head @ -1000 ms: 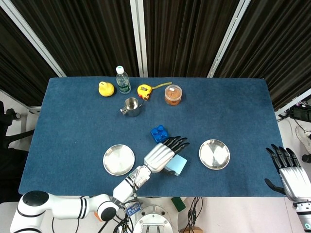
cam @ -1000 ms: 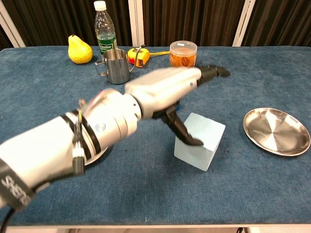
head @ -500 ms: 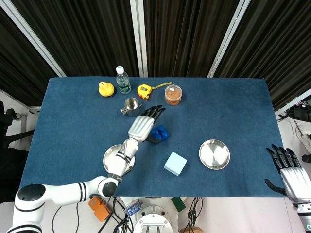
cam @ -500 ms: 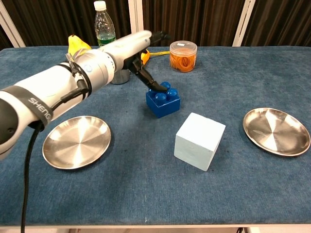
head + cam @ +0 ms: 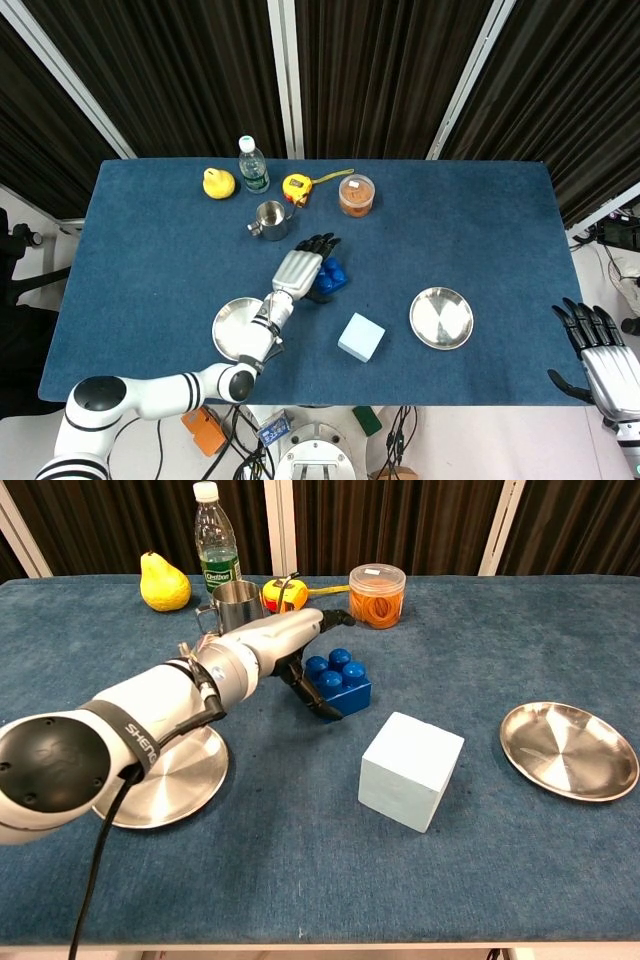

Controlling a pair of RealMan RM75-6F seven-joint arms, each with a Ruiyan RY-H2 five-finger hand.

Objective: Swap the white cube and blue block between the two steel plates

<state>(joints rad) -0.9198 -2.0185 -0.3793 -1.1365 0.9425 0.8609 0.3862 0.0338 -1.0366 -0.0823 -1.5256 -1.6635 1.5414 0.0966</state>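
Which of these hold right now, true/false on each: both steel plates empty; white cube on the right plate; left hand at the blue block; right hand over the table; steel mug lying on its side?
1. Both steel plates, left and right, are empty. True.
2. The white cube sits on the right plate. False: it rests on the cloth between the plates.
3. The left hand is at the blue block. True: its fingers touch it.
4. The right hand is over the table. False: it hangs off the table's right edge.
5. The steel mug lies on its side. False: it stands upright.
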